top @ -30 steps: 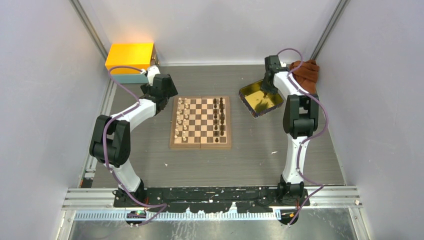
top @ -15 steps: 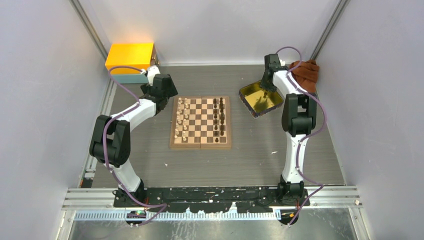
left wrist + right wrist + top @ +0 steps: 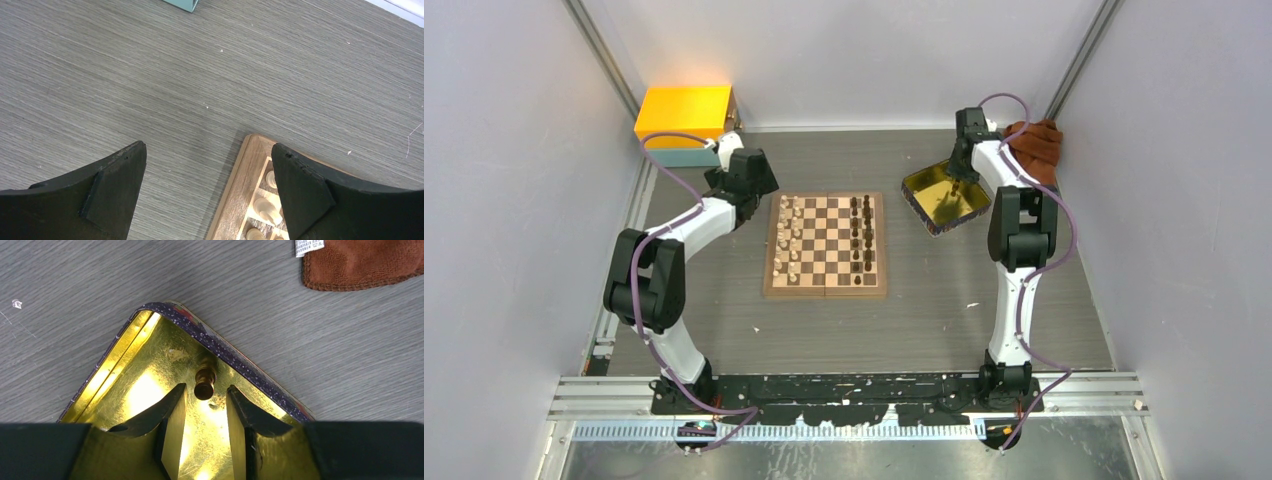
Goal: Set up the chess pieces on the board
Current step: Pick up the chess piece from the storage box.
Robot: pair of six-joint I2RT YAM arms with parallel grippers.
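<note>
Though the left wrist view cuts the board (image 3: 826, 245) down to one tan corner, the overhead view shows it whole at mid-table (image 3: 924, 320), with the chess pieces (image 3: 792, 240) too small to tell apart: cream along its left side, dark along its right. The left gripper (image 3: 207, 146) hangs spread wide just off that corner, holding nothing. In the yellow tray (image 3: 235, 357) the right gripper (image 3: 205, 388) stands part-spread, not pinching, either side of a lone brown piece (image 3: 205, 374) standing upright near the tray's dark rim, its outline clear against the glare.

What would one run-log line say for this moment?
left gripper: open, by board corner | right gripper: open over gold tray | dark piece: standing at its tips, ungripped
</note>
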